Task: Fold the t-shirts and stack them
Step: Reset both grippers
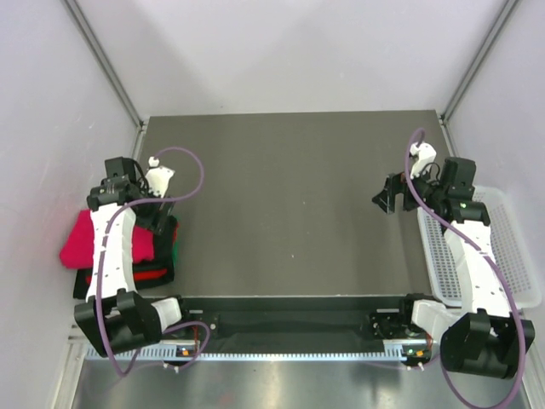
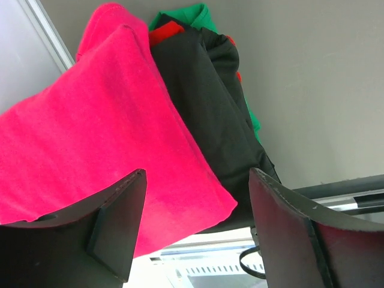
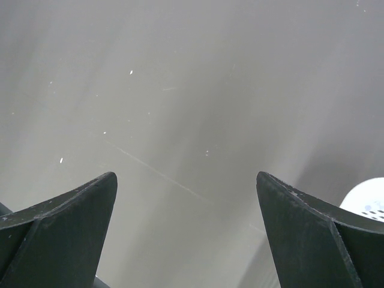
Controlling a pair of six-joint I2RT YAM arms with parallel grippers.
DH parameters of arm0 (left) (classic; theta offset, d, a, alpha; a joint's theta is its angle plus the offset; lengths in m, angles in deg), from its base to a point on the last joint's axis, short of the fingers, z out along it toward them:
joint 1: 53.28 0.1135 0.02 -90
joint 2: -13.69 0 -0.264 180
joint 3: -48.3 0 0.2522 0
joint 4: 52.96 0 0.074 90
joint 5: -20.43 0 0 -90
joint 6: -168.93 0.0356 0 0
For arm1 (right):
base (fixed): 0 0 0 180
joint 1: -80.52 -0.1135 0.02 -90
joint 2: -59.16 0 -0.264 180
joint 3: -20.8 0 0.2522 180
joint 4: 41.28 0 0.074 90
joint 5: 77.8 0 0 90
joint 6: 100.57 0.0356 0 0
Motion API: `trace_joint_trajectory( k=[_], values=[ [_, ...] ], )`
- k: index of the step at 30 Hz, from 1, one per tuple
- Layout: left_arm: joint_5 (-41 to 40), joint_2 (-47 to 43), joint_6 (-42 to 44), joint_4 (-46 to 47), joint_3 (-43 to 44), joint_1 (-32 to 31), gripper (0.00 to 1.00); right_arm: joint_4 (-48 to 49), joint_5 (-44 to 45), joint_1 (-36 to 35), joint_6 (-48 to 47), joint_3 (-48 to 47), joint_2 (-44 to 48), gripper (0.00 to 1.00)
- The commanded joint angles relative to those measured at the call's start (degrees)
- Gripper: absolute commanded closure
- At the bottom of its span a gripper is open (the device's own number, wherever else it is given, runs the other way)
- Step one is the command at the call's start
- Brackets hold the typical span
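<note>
Magenta t-shirt (image 2: 90, 132): folded atop pile (image 2: 210, 102), left edge of table (image 2: 324, 72).
Left gripper (image 2: 198, 180): jaws apart, empty, above it.
Right gripper (image 3: 186, 180): jaws wide, empty.
Next move: close the left jaws.

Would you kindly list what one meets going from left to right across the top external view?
Folded magenta-red cloth t-shirt → left gripper → bare dark grey tabletop → right gripper → white plastic mesh basket.
</note>
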Motion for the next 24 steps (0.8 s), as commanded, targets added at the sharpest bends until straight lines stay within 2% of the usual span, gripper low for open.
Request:
trace_joint_trajectory(
  k=[1,13,17,24],
  values=[
    [-2.53,1.38,-2.91,0.25,0.30,-0.74,0.27,1.16,-1.04,0.95,-0.75,0.15,2.07,0.00],
    [-10.35,3.58,-6.08,3.06,-3.04,-2.15,0.36,1.69,-2.09,1.22,-0.58,0.51,1.55,0.00],
    [-13.68,4.63,-7.13,4.29,-4.27,-3.12,0.43,1.69,-2.27,1.30,-0.67,0.42,1.54,0.00],
    [-15.72,4.72,-7.40,4.82,-5.24,-3.38,0.63,1.87,-2.36,1.22,-0.58,0.59,1.54,0.00]
  ],
)
